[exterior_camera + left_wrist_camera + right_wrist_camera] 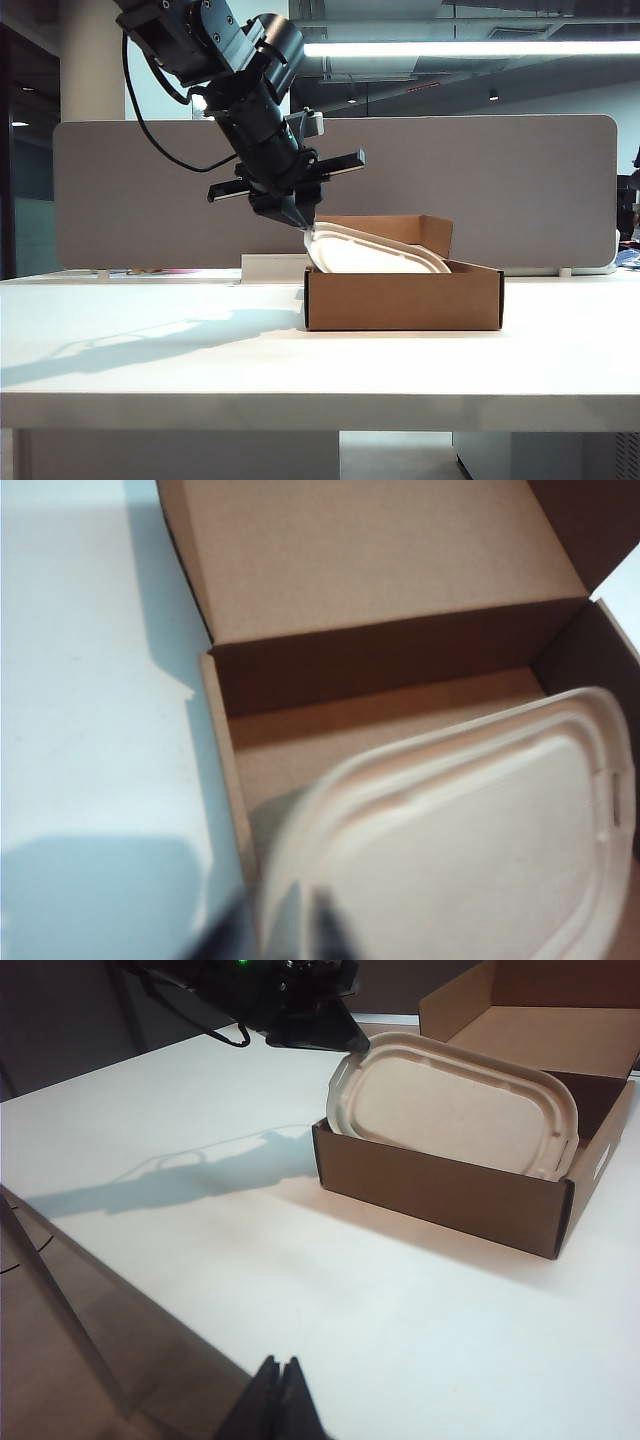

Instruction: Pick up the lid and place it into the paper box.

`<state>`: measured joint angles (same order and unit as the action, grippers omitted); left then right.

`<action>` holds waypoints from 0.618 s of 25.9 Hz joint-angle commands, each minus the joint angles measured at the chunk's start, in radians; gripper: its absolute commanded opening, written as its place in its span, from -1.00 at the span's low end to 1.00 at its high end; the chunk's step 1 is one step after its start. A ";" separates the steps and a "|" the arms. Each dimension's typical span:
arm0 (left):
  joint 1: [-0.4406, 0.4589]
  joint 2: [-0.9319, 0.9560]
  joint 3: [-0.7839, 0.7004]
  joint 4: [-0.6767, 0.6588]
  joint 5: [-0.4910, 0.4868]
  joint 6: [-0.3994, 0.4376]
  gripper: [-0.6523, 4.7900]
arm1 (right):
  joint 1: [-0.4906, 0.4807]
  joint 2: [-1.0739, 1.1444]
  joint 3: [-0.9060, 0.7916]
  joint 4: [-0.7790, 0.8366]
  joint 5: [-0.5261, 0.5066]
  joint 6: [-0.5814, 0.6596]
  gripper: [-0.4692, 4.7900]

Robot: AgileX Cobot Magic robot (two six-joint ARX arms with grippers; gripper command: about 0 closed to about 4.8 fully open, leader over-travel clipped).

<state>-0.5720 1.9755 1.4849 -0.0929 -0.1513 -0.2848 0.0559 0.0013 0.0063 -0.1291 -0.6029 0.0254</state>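
Left tool (pixel 303 222) – oval pulp lid (pixel 375 252)

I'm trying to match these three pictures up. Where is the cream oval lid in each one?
Exterior view: the lid tilts out of the paper box, its raised end at the left hand.
Left wrist view: the lid fills the lower right, above the box floor.
Right wrist view: the lid leans across the open box; the right hand is far off.
Shared landmark: the brown paper box.
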 commanded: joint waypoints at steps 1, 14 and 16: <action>0.000 -0.014 0.003 0.012 -0.003 0.014 -0.09 | 0.000 -0.002 -0.006 0.013 0.001 0.000 -0.84; 0.008 -0.247 0.003 -0.138 -0.077 0.126 -0.57 | 0.000 -0.002 -0.006 0.021 0.165 0.000 -0.84; 0.008 -0.316 0.003 -0.171 -0.162 0.182 -0.70 | -0.001 -0.002 -0.006 0.021 0.274 -0.010 -0.84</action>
<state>-0.5625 1.6806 1.4860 -0.2432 -0.2596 -0.1474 0.0559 0.0013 0.0063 -0.1242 -0.4068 0.0246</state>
